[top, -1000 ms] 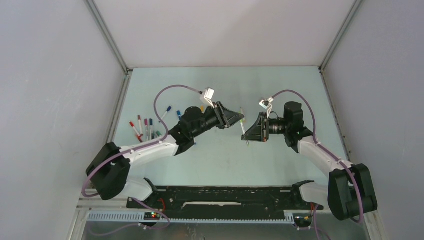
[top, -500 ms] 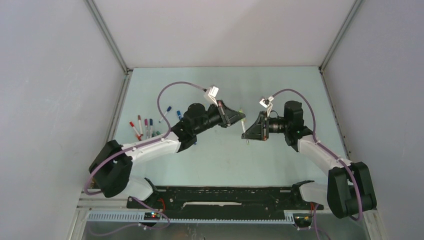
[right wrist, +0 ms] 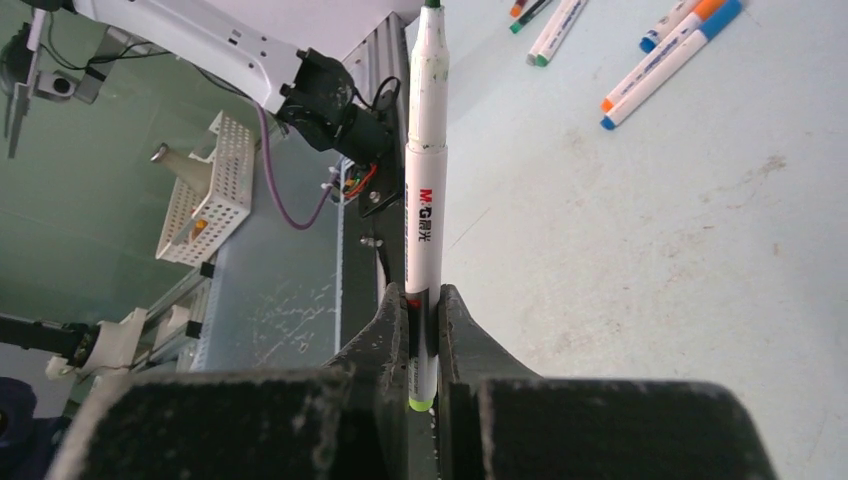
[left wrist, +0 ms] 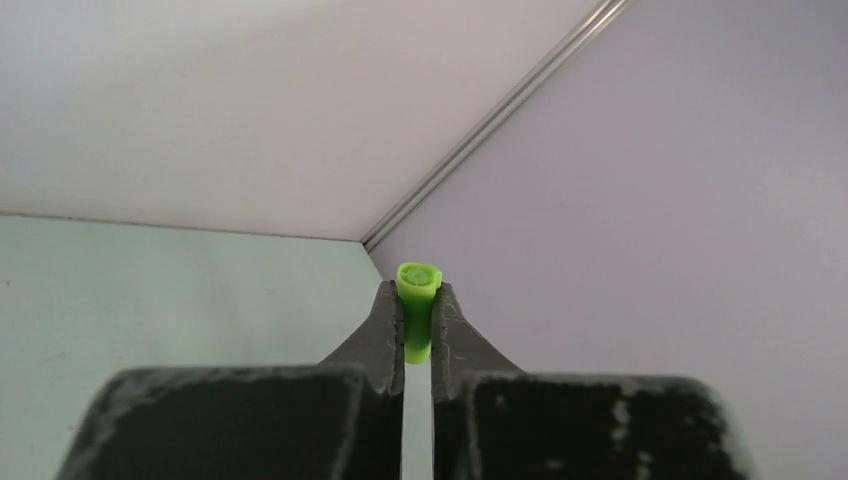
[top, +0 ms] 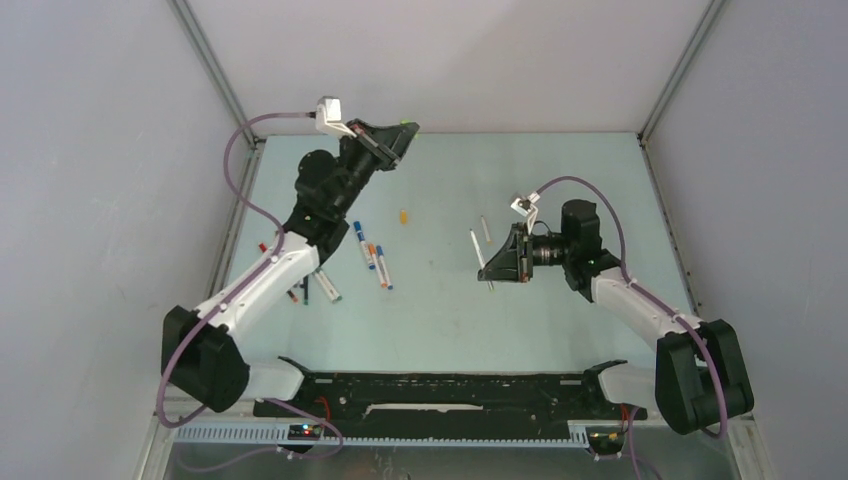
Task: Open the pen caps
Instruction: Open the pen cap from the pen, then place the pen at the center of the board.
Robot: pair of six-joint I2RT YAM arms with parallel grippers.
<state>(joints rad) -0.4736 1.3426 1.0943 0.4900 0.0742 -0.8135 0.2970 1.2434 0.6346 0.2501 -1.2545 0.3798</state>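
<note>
Green plastic pen cap (left wrist: 419, 276): one, pinched by left gripper (left wrist: 418, 298); right gripper (right wrist: 423, 303) pinches one white pen barrel (right wrist: 424, 200).

I see one green cap (left wrist: 418, 310), a short bright plastic cylinder with a round rimmed end facing the left wrist camera. It is pinched upright between the closed left fingers (left wrist: 385, 330), its top poking just past their tips. It is held high off the surface (top: 560, 180), out at 11 o'clock toward the far edge. A second, yellow-orange cap (top: 403, 215) lies loose and alone on the surface, at about 10 o'clock from the middle and well apart from the green one.
</note>
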